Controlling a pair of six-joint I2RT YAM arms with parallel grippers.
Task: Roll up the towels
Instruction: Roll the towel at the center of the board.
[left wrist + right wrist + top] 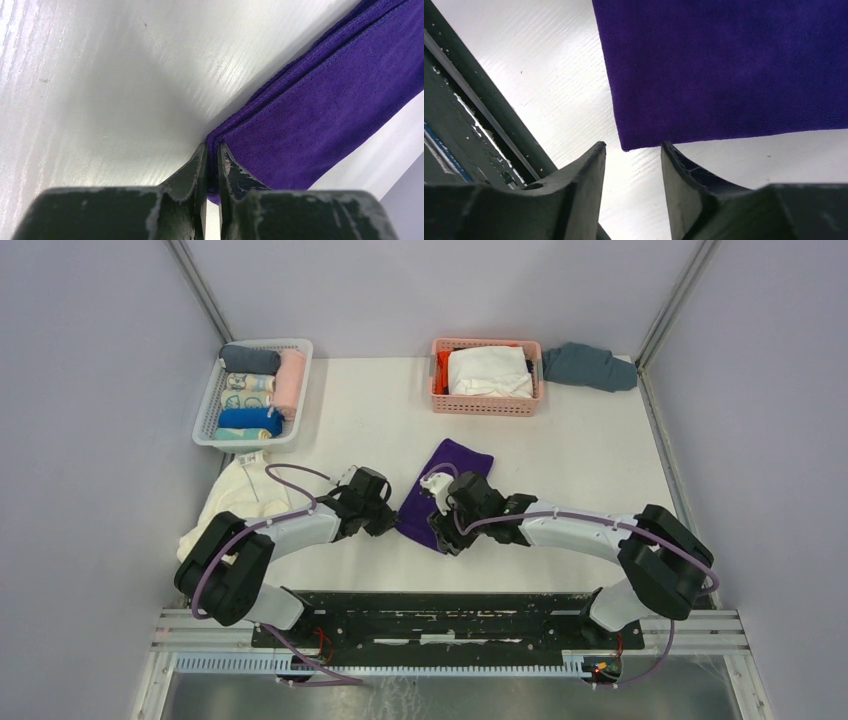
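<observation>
Left gripper (pixel 211 146) has its fingers pinched almost together on the folded corner of the purple towel (pixel 320 110), a sliver of purple showing in the slit between them, while the rest of the cloth runs up and off to the right of the tips across the table (pixel 100 100). Right gripper (pixel 634 144) stands with fingers apart, another towel corner lying flat just ahead of the gap, neither tip closed on it. The cream towel (pixel 240 502) lies heaped at the outer side of the left arm, well apart from both pairs of fingers.
</observation>
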